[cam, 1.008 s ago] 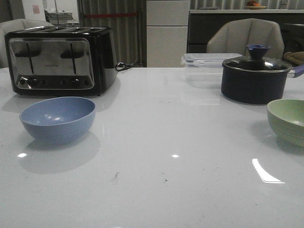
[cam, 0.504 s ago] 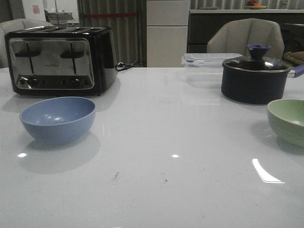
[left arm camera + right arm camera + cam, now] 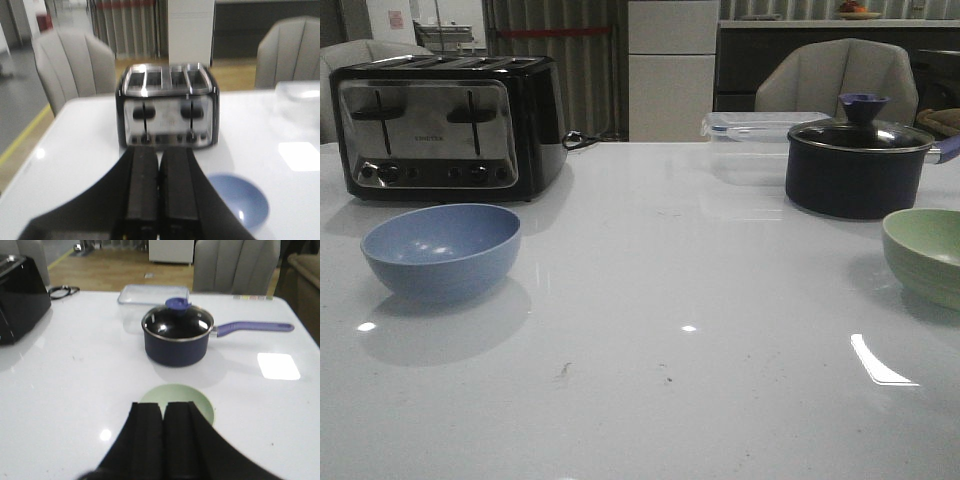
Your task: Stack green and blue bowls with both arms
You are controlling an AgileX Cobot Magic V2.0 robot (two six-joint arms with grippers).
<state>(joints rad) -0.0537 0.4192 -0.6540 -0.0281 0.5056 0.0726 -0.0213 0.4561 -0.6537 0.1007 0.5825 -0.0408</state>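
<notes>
blue bowl upright left, green bowl right

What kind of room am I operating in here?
Probably a kitchen or dining area, perhaps a mock-up: a four-slot toaster, a lidded saucepan and bowls share a white table with upholstered chairs around it.

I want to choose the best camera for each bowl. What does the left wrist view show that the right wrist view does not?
Only the left wrist view shows the blue bowl, the toaster's front and the left gripper, shut. Only the right wrist view shows the green bowl, the pot and the right gripper, shut. Both share the white table and the toaster.
</notes>
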